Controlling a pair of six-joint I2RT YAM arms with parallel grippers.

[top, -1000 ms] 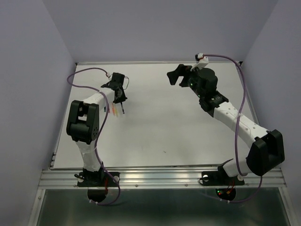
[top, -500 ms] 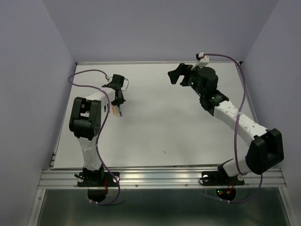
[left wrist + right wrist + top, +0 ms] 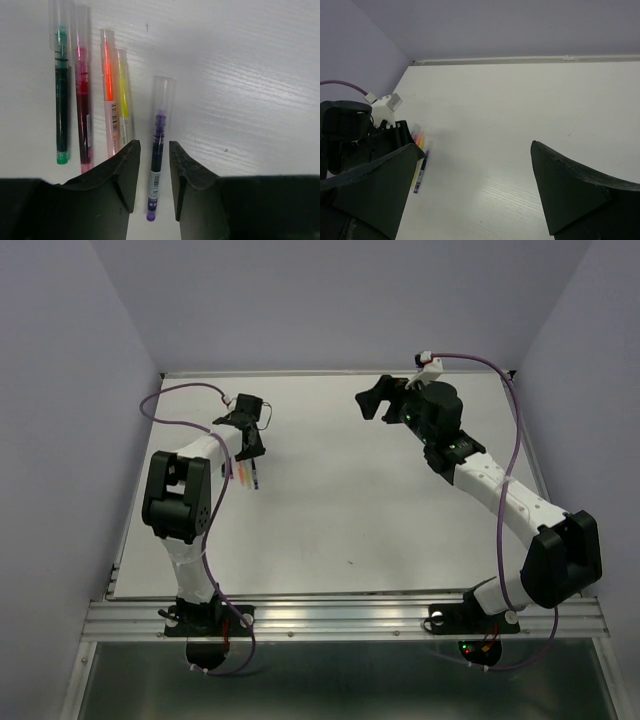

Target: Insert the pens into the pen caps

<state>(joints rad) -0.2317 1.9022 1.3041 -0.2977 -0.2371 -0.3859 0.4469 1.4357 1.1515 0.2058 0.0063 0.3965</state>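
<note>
In the left wrist view the blue pen [image 3: 158, 135] lies flat on the table [image 3: 250, 75], running up the centre of the frame, with its tip already seated in its clear pen cap [image 3: 163, 92] at the upper end. The left claw [image 3: 154, 145] straddles the pen's lower half. Its jaws are only partly open, with a thin gap showing on each side of the barrel, so it seems to have let go rather than to be gripping. The spot looks deliberate: the blue pen sits just to the right of the other four pens [image 3: 107, 90], green, red, orange and yellow, which lie side by side in the upper left, each also wearing a clear cap, so finished pens are being collected in one row. The right claw [image 3: 477, 145] hangs above the upper middle of the table in the top view, spread wide and holding nothing, probably parked out of the way. Compared with a second ago, the left claw's jaws have spread apart from a tighter pinch on the blue pen. The pen, which then hung a little right of the coloured group, now rests closer beside it. The right arm has barely shifted.
</note>
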